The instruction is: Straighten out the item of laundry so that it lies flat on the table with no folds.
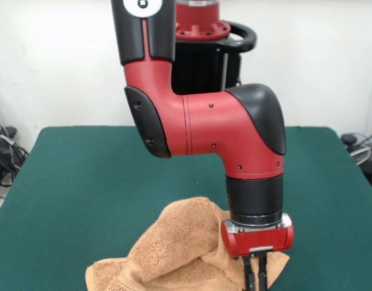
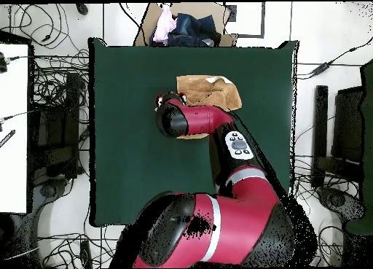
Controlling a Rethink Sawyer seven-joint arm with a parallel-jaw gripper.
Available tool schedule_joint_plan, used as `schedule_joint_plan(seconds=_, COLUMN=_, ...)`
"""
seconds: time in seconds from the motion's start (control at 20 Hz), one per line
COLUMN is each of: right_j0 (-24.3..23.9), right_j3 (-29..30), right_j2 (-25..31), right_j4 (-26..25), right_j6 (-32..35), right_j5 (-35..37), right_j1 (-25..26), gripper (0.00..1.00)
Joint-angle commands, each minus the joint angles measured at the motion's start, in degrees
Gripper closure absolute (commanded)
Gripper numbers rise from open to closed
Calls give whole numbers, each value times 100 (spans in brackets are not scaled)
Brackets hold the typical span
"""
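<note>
One large rectangular table [image 1: 82,182], covered in dark green cloth, fills the middle of the overhead view and the lower half of the front view. One red and black robot arm [image 1: 222,127] reaches out over it, bent at an elbow and pointing down at a slant at the wrist.

One peach-orange terry towel [image 1: 173,254] lies on the table, toward the edge farthest from the robot's base. It is not flat: in the front view it rises in a rumpled mound with several deep folds, one ridge standing up just beside the arm's wrist. In the overhead view the towel [image 2: 211,91] shows as a roughly oblong patch, partly hidden under the arm.

One gripper [image 1: 256,276] hangs below the red wrist block, its two thin dark fingers [image 1: 249,276] pointing down into the towel's right-hand part at the bottom edge of the front view. The fingers sit close together, but their tips are cut off, so I cannot tell whether they are pinching the cloth.

Beyond the table's far edge, the overhead view shows one cardboard box [image 2: 191,27] holding bunched clothes.
</note>
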Motion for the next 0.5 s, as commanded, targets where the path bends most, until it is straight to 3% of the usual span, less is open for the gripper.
schedule_joint_plan(seconds=0.05, right_j0=292, right_j3=764, right_j2=-197, right_j4=430, right_j6=945, right_j5=1084, right_j1=-214, gripper=100)
schedule_joint_plan(seconds=0.5, right_j0=190, right_j3=1655, right_j2=-342, right_j4=815, right_j6=1215, right_j5=1196, right_j1=-819, gripper=100)
